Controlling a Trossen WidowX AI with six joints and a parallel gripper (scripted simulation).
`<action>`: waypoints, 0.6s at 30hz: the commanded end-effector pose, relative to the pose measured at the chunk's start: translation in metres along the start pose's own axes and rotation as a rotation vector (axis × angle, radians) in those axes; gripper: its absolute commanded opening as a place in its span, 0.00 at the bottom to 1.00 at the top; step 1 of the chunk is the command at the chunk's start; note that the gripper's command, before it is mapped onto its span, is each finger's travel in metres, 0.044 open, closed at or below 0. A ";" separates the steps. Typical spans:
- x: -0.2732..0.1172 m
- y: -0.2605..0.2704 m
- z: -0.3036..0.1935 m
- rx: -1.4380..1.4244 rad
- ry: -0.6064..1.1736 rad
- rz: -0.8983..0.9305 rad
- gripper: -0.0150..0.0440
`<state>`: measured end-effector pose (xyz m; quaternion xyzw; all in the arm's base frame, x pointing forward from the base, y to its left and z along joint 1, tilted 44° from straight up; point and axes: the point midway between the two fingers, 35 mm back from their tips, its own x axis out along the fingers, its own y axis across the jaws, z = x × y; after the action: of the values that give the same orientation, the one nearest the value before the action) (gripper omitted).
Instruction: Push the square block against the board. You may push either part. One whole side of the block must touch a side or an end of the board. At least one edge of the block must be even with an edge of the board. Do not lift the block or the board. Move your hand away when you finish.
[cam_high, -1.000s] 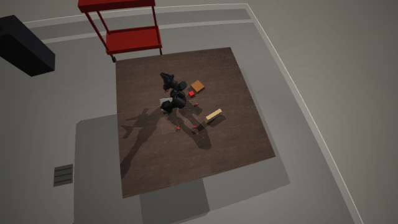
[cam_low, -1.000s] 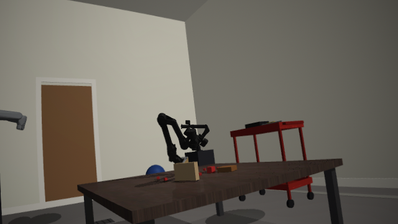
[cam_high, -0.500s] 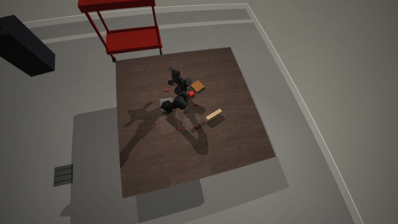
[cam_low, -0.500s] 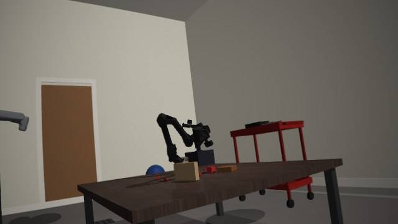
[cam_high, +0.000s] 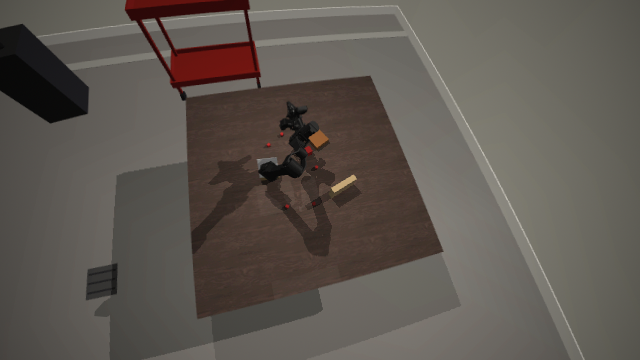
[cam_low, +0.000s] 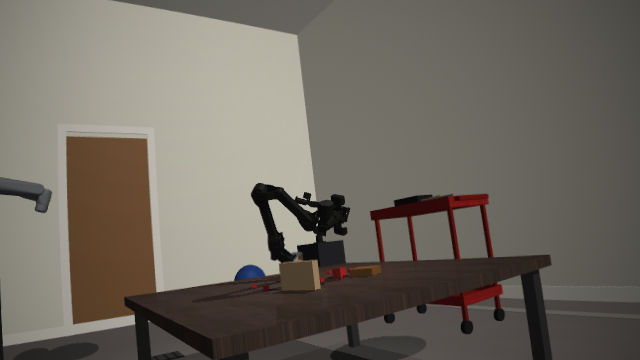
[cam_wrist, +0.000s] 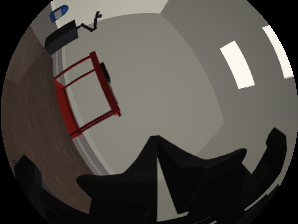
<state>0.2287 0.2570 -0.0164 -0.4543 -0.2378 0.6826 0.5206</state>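
An orange block (cam_high: 318, 138) (cam_low: 365, 271), square from above, lies flat on the table. A tan board (cam_high: 344, 183) (cam_low: 299, 275) stands on its long narrow side, nearer the front in the exterior view. A wide gap separates the two. My gripper (cam_high: 289, 104) (cam_wrist: 154, 139) is shut and empty, its fingertips together in the wrist view. It is raised well above the table, beyond the orange block from the board, and touches neither. The wrist view shows neither block nor board.
A red cube (cam_high: 308, 150) (cam_low: 339, 272) lies beside the orange block, between it and the arm. Several small red pieces, one at the front (cam_high: 287, 206), are scattered on the table (cam_high: 240, 280). A red cart (cam_high: 215, 65) (cam_low: 430, 207) (cam_wrist: 106, 87) stands past the table edge.
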 end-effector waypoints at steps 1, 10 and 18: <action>-0.004 -0.007 -0.024 0.140 0.083 0.006 0.25; -0.020 -0.020 -0.064 0.400 0.239 -0.007 0.25; -0.035 -0.028 -0.098 0.634 0.375 -0.028 0.25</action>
<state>0.3123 0.2286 -0.0267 -0.4004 0.0272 0.6404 0.6548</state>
